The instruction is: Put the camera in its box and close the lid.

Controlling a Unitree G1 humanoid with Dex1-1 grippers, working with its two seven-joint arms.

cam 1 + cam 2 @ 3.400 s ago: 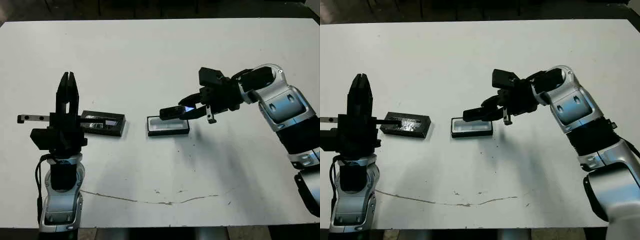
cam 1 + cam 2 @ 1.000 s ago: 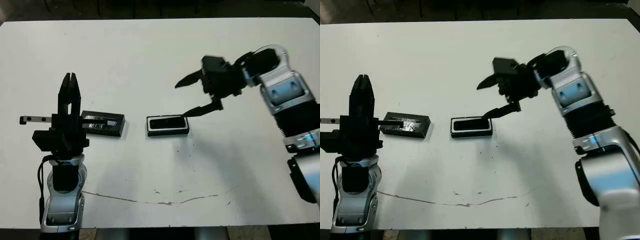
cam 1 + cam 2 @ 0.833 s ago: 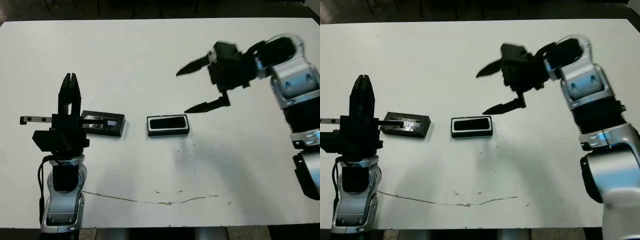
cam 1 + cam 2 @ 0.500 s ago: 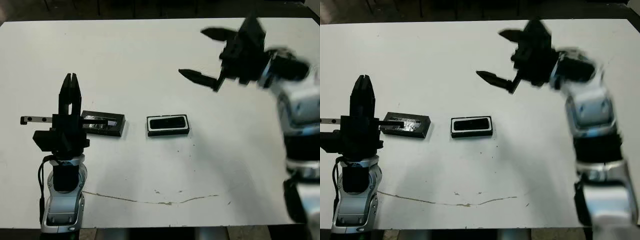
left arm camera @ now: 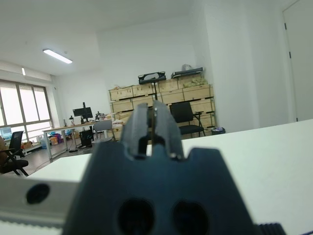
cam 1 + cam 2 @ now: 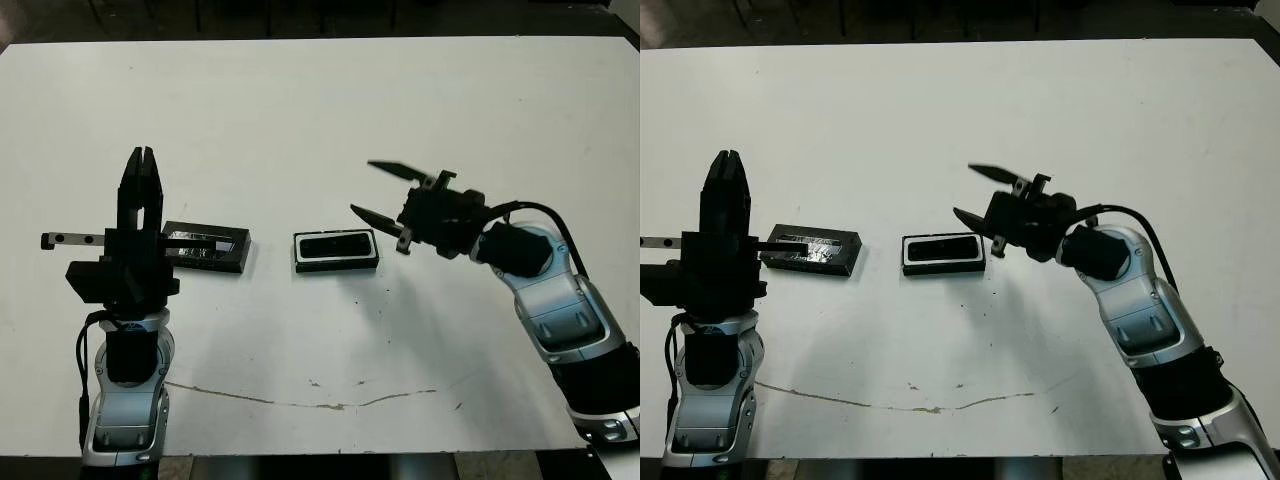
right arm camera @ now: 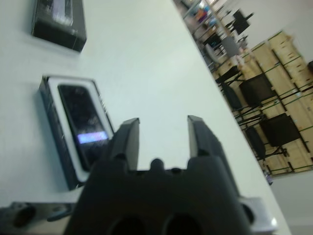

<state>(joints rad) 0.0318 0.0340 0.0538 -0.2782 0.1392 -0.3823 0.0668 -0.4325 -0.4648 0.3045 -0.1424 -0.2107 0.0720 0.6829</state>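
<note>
Just beside right gripper (image 6: 382,190), camera (image 6: 337,245) seemingly inside box (image 6: 336,264).

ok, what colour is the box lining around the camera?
White lining on the box around the black camera; clearest in the right wrist view.

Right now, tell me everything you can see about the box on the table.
The box is a small shallow rectangular tray, black outside with a white rim and lining. It sits flat on the white table, open, near the middle. The camera lies inside it, a dark glossy bar with a small bluish-purple lit patch facing up. The lid lies apart on the robot's left side of the box, not touching. The right claw, open, hangs close on the other side without touching the box.
</note>
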